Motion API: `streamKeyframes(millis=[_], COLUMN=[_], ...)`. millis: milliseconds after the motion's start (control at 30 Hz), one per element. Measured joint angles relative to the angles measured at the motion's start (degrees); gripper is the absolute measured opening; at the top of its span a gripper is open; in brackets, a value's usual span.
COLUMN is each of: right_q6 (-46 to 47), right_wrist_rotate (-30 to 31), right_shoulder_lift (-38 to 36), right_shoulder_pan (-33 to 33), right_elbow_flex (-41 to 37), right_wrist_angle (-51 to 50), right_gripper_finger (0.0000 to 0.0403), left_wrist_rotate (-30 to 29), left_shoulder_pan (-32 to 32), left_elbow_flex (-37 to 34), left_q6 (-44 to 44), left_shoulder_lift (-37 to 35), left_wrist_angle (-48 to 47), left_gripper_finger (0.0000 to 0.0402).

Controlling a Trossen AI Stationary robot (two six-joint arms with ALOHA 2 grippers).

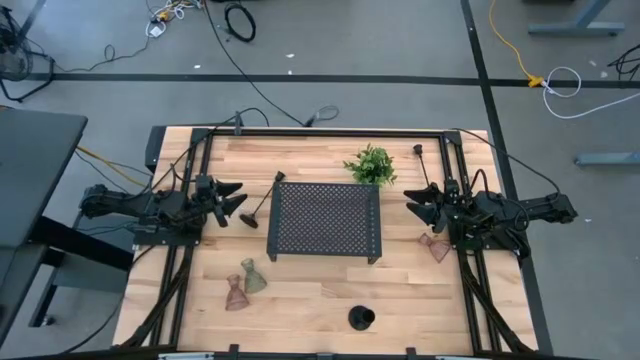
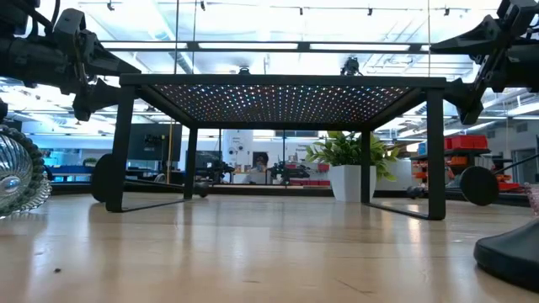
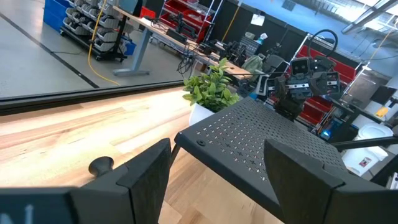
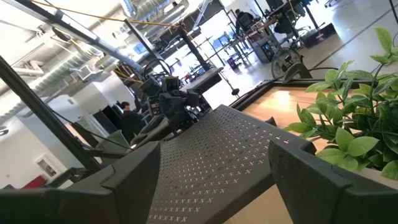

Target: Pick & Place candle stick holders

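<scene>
Two thin black stem holders lie on the table: one (image 1: 262, 200) left of the black perforated tray (image 1: 325, 220), one (image 1: 424, 168) at the far right. A short black cup holder (image 1: 361, 319) stands near the front edge. A greenish glass holder (image 1: 252, 277) and a pinkish one (image 1: 235, 295) lie at the front left. A third, pinkish-brown glass holder (image 1: 435, 246) lies under the right arm. My left gripper (image 1: 238, 201) is open, left of the tray. My right gripper (image 1: 410, 203) is open, right of the tray. Both are empty.
The black perforated tray stands on legs at the table's middle, also in the low view (image 2: 282, 93). A green leafy plant in a white pot (image 1: 371, 164) stands behind it. Bare wood lies in front of the tray.
</scene>
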Motion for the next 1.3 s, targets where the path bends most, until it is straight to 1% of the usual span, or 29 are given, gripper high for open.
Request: streamKeyframes(millis=[133,233,300,367,433,533,600,767,900,1000,1067,1100,1167,1233,1300], right_q6=[0.0,0.0,0.0,0.0,0.0,0.0,0.0,0.0,0.0,0.0,0.0,0.0,0.0,0.0,0.0], right_wrist_rotate=[0.0,0.0,0.0,0.0,0.0,0.0,0.0,0.0,0.0,0.0,0.0,0.0,0.0,0.0,0.0], right_shoulder_lift=[0.0,0.0,0.0,0.0,0.0,0.0,0.0,0.0,0.0,0.0,0.0,0.0,0.0,0.0,0.0], right_shoulder_pan=[0.0,0.0,0.0,0.0,0.0,0.0,0.0,0.0,0.0,0.0,0.0,0.0,0.0,0.0,0.0], right_elbow_flex=[0.0,0.0,0.0,0.0,0.0,0.0,0.0,0.0,0.0,0.0,0.0,0.0,0.0,0.0,0.0], right_wrist_angle=[0.0,0.0,0.0,0.0,0.0,0.0,0.0,0.0,0.0,0.0,0.0,0.0,0.0,0.0,0.0], right_gripper_finger=[0.0297,0.0297,0.0297,0.0297,0.0297,0.0297,0.0297,0.0297,0.0297,0.0297,0.0297,0.0297,0.0297,0.0297,0.0297], left_wrist_rotate=[0.0,0.5,2.9,3.3,1.9,2.8,2.9,-0.7,0.0,0.0,0.2,1.0,4.7,8.6,12.0], left_shoulder_pan=[0.0,0.0,0.0,0.0,0.1,0.1,0.1,0.1,0.1,0.2,1.2,2.0,4.2,6.5,8.7], left_elbow_flex=[0.0,0.0,0.0,0.0,0.0,3.6,7.9,20.0,29.5,36.4,40.5,42.3,45.5,47.4,48.0], left_q6=[-0.2,-5.4,-7.6,-6.7,-5.2,-4.7,-6.2,-10.1,-13.7,-14.8,-16.0,-17.4,-19.9,-19.9,-18.0], left_shoulder_lift=[0.0,0.0,0.0,0.0,0.0,0.7,2.3,11.2,20.5,28.0,33.1,35.6,40.5,45.2,49.1], left_wrist_angle=[0.1,0.3,-0.2,1.0,3.1,0.0,-6.4,-22.9,-32.3,-39.1,-44.4,-46.7,-51.4,-53.6,-53.6], left_gripper_finger=[0.0259,0.0259,0.0259,0.0259,0.0259,0.0258,0.0255,0.0245,0.0243,0.0243,0.0243,0.0243,0.0243,0.0243,0.0243])
